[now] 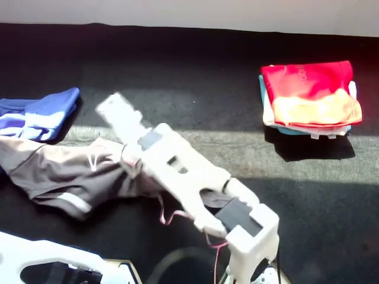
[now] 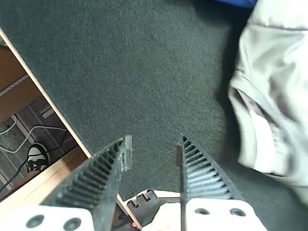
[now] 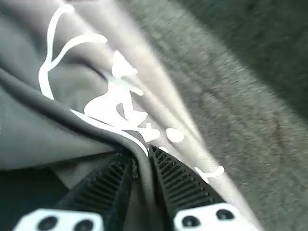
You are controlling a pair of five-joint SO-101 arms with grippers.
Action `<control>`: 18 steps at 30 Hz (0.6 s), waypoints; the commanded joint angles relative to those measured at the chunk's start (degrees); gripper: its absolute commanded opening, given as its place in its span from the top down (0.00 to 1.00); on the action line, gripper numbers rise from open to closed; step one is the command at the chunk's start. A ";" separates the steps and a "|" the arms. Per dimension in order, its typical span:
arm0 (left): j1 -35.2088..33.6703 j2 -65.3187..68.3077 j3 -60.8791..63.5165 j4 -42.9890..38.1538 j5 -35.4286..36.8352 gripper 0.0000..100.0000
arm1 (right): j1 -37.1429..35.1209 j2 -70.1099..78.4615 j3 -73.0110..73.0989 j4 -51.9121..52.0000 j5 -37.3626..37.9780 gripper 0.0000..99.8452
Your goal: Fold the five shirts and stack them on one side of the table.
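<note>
A fold of the grey shirt (image 1: 65, 171), crumpled on the worktop (image 1: 195, 71), is pinched in the closed right claw (image 3: 142, 156). The left claw (image 2: 153, 144) is held open over the worktop's edge. Folded shirts (image 1: 309, 97) are stacked well apart.

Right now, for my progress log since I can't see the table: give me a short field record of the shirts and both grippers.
folded stack: red on top, white and light blue edges beneath, far right of the table
grey shirt: loose and crumpled, left of centre
blue shirt: loose, far left, beyond the grey shirt
right gripper: shut on a fold of the grey shirt
left gripper: open, holding nothing, over bare table near its edge, grey shirt beside it
</note>
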 commanded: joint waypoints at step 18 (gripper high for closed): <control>72.48 -0.84 24.92 -15.91 8.35 0.83 | 35.03 12.70 -31.34 4.70 -0.44 0.75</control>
